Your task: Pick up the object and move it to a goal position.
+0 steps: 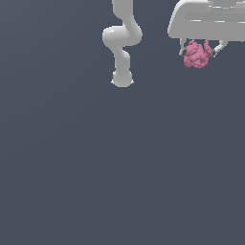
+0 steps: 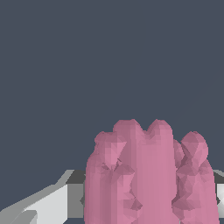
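Hanging near the top of the exterior view, toward that view's right, the white gripper (image 1: 197, 50) has its two fingers (image 1: 182, 49) closed in on the pink lump (image 1: 196, 55), one finger on each side of it. The lump is bumpy like a raspberry and narrower than the wide white body of the hand above it. It sits between the fingers, its lower part showing below them against the plain dark grey floor (image 1: 119, 167); nothing in this view shows it touching the floor.

Toward the middle of the exterior view's top edge stands the rest of the white arm (image 1: 122, 43), its rounded joints stacked down to a base on the floor, well apart from the lump.

Seen from the wrist, the lump (image 2: 148, 175) fills much of the picture as a cluster of pink knobs, with a pale finger (image 2: 48, 203) just beside it.
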Controlling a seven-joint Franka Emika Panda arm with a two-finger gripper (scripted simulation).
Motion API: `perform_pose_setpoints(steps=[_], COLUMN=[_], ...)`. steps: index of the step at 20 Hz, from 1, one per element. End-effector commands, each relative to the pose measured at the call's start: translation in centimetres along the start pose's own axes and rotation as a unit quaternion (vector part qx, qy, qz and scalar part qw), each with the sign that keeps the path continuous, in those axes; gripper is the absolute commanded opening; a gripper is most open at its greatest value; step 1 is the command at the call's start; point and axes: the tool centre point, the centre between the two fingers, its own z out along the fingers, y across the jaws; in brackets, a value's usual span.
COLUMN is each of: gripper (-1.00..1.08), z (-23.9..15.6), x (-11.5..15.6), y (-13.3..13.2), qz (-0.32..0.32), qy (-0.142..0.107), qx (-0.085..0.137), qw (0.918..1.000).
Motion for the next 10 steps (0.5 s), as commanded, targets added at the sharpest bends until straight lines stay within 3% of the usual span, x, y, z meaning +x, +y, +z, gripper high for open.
perform_pose_setpoints(steps=[1, 10], gripper=[-1.00, -1.00], z=[-0.9, -2.0], x=[-0.2, -0.2], y=[-0.6, -1.4], qz=[0.000, 0.000], qy=[0.000, 0.000], qx=[0.000, 0.000], qw=[1.0000, 1.0000])
